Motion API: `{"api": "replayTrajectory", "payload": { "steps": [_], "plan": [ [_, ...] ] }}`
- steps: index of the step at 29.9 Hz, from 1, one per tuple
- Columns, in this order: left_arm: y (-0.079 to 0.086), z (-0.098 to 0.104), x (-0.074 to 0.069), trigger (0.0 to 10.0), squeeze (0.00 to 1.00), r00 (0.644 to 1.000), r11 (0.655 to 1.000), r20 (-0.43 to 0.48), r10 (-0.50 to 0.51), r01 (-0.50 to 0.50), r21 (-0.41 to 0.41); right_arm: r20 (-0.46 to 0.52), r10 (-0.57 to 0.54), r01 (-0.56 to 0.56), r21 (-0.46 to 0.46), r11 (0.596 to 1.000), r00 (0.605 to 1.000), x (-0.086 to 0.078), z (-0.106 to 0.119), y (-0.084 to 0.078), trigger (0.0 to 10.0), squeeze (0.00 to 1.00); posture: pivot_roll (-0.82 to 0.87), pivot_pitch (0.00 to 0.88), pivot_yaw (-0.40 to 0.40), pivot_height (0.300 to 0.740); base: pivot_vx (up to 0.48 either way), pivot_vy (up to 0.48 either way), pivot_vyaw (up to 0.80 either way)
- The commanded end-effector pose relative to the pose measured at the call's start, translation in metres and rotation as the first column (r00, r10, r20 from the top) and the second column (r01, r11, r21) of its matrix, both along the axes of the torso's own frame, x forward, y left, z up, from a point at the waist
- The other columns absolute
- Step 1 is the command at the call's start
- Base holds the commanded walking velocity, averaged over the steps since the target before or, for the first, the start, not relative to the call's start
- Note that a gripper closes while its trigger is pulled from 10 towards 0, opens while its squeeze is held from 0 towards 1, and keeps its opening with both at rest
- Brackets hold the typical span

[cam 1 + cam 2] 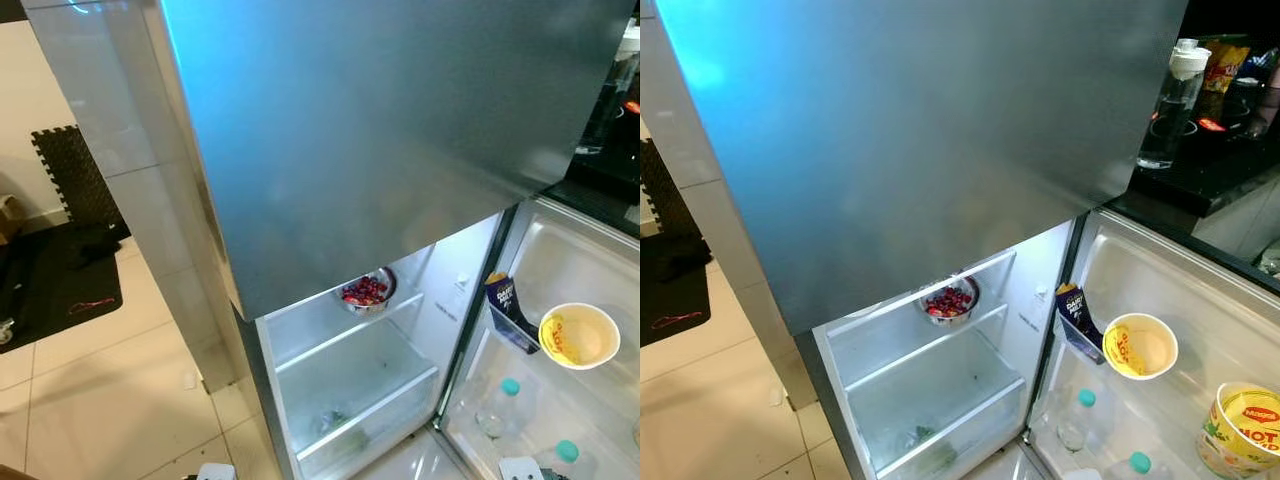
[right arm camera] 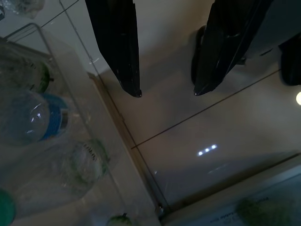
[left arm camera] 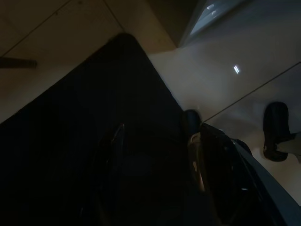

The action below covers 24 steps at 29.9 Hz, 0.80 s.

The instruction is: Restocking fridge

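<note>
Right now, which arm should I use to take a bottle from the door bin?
Right, probably. The right gripper hangs open beside the door bin holding the bottles, and the open door stands on the robot's right. The left gripper hangs over a dark mat.

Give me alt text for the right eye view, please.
An open fridge seen from above, a bowl of red fruit on its upper shelf. The open door holds a yellow cup, a noodle tub and teal-capped bottles.

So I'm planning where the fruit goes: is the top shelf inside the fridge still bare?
No, a metal bowl of red fruit already sits on the top shelf inside the open fridge compartment.
</note>
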<state>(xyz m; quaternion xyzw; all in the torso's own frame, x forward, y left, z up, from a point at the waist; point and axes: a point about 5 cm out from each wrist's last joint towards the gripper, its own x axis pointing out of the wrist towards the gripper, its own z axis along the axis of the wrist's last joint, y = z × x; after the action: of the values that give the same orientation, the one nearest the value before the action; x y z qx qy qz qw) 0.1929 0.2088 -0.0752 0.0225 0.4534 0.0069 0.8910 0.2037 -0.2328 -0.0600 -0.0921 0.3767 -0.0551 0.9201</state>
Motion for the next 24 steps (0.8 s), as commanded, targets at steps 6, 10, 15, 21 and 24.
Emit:
{"api": "replayTrajectory", "payload": {
  "steps": [6,10,15,21,24],
  "plan": [
    [0.0056,-0.0008,-0.0035,10.0,0.00,1.000,1.000,-0.007,0.013,-0.013,0.019,-0.060,0.002,-0.002,0.005,1.000,0.998,-0.0161,-0.0091,-0.0006,10.0,0.00,-0.14,0.129,0.041,0.740,0.000,0.000,0.00],
    [0.0053,-0.0004,-0.0026,10.0,0.00,1.000,1.000,-0.004,0.013,-0.012,0.012,-0.055,-0.010,0.011,0.011,1.000,0.998,-0.0164,-0.0086,-0.0025,10.0,0.00,-0.14,0.131,0.056,0.740,0.000,0.000,0.00],
    [0.0066,0.0007,-0.0009,10.0,0.00,1.000,1.000,-0.002,0.007,-0.007,0.019,-0.049,-0.026,0.026,0.013,1.000,0.998,-0.0154,-0.0075,-0.0046,10.0,0.00,-0.14,0.121,0.051,0.740,0.000,0.000,0.00],
    [0.0037,0.0016,0.0018,10.0,0.00,1.000,1.000,0.004,-0.003,0.003,0.013,-0.041,-0.047,0.048,0.021,0.999,0.998,-0.0144,-0.0069,-0.0052,10.0,0.00,-0.14,0.121,0.054,0.740,0.000,0.000,0.00],
    [0.0041,0.0015,0.0018,10.0,0.00,1.000,1.000,0.002,0.004,-0.005,0.017,-0.047,-0.040,0.041,0.017,0.999,0.998,-0.0144,-0.0072,-0.0050,10.0,0.00,-0.14,0.121,0.054,0.740,0.000,0.000,0.00]
  ]
}}
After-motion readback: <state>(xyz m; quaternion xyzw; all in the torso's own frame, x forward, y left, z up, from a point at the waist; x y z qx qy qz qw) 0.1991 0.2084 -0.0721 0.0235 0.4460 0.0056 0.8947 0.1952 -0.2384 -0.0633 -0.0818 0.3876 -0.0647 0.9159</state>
